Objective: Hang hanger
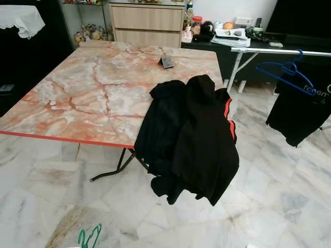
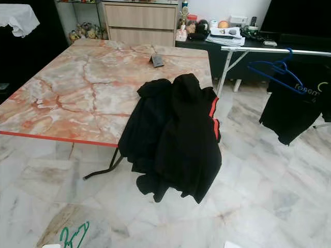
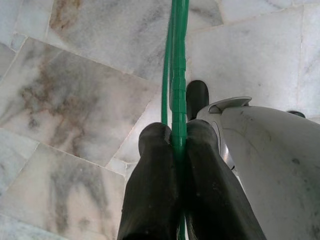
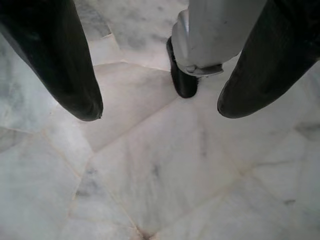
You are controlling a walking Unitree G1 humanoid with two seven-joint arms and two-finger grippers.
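**Green hanger in hand, rail not yet reached**

Head views: My left arm hangs low, and the green hanger (image 1: pixel 89 237) it carries shows at the bottom edge of the frame, above the marble floor (image 1: pixel 289 206). Ahead of it stands the marble-topped table (image 1: pixel 93 93), with black garments (image 1: pixel 191 139) draped over the near corner. The clothes rail (image 1: pixel 282 51) lies well beyond the hanger, off to my right and past the table. A blue hanger (image 1: pixel 283 70) and a black shirt (image 1: pixel 300 108) already hang from it.

Left wrist view: My left gripper (image 3: pixel 172 137) is clamped narrow on the green hanger, both fingers (image 3: pixel 150 190) pressed against the thin plastic bar. The hanger runs straight out beyond the fingertips over the floor. The grip appears to sit on a slim section, edge-on.

Right wrist view: My right gripper (image 4: pixel 157 112) is spread wide and holds nothing, pointing down at the floor beside my foot (image 4: pixel 182 80).

Risks, as I judge them: The hanger could pivot or slip in the narrow pinch while I walk, leaving its hook badly angled for the rail. The draped garments and the table corner stand between me and the rail; a low-swinging hanger could snag the cloth. At the rail, a crowded approach could knock the blue hanger.
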